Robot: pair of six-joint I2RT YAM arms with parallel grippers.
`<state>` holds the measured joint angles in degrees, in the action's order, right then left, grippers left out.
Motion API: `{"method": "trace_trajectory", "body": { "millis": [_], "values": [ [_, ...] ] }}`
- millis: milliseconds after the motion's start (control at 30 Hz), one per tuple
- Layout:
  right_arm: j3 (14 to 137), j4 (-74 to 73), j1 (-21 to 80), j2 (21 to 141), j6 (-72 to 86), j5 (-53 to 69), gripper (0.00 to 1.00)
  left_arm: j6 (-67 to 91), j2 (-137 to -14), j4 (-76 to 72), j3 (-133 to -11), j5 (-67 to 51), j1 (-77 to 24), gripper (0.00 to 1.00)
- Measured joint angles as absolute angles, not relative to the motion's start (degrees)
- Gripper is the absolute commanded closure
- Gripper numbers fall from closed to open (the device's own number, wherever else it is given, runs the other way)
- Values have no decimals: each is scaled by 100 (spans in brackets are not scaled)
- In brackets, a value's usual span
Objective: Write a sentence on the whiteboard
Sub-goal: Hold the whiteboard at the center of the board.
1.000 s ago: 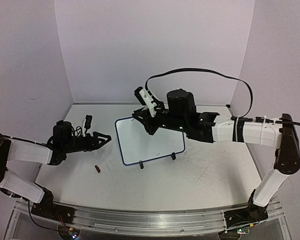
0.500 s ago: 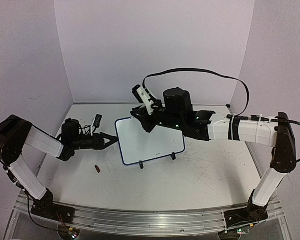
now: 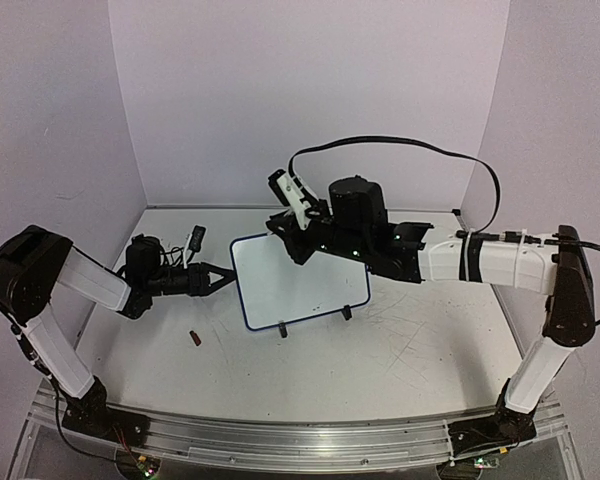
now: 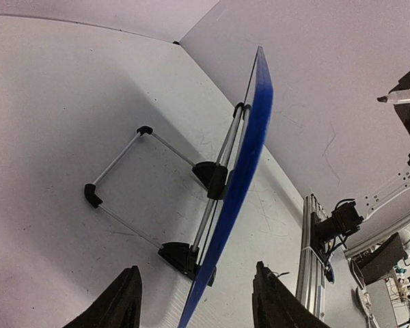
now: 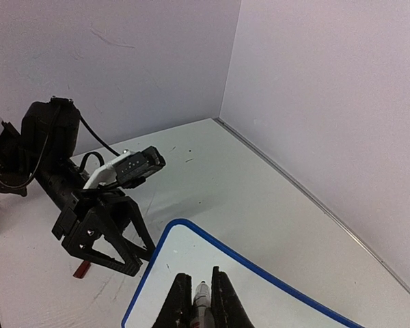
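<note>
The whiteboard [image 3: 305, 282] stands tilted on its wire stand mid-table, and its face is blank; no sentence shows on it. My right gripper [image 3: 284, 240] is at the board's upper left corner, shut on a white marker [image 5: 201, 301] whose tip points at the board face [image 5: 273, 301]. I cannot tell if the tip touches. My left gripper [image 3: 223, 280] is open at the board's left edge. In the left wrist view the blue rim [image 4: 240, 174] runs edge-on between my open fingers [image 4: 121, 305], untouched.
A small red cap [image 3: 194, 338] lies on the table in front of the left gripper, also in the right wrist view [image 5: 82, 268]. The board's wire legs and black feet [image 4: 191, 256] rest behind it. Purple walls close in the table on three sides.
My left gripper has moved right, up to the board's left edge, and stays open. My right gripper has hardly shifted at the board's top left.
</note>
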<state>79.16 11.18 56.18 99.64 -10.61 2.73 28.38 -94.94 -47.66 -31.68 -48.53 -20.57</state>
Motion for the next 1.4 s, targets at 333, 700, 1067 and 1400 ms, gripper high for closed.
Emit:
{"method": "trace_trajectory", "body": {
  "millis": [333, 700, 1067, 1400],
  "values": [
    [7982, 1109, 5639, 10022, -1142, 296, 100, 2783, -9731, -4856, -3382, -5020, -2025, 58],
    [8339, 1109, 5754, 10564, -1122, 602, 100, 2654, -10005, -5045, -3638, -5290, -2040, 74],
    [8692, 1094, 5868, 11122, -1154, 666, 100, 2462, -10103, -5142, -3717, -5345, -2086, 87],
    [8858, 1103, 5918, 11259, -1299, 287, 100, 2185, -10103, -5186, -3709, -5355, -2102, 95]
  ]
}}
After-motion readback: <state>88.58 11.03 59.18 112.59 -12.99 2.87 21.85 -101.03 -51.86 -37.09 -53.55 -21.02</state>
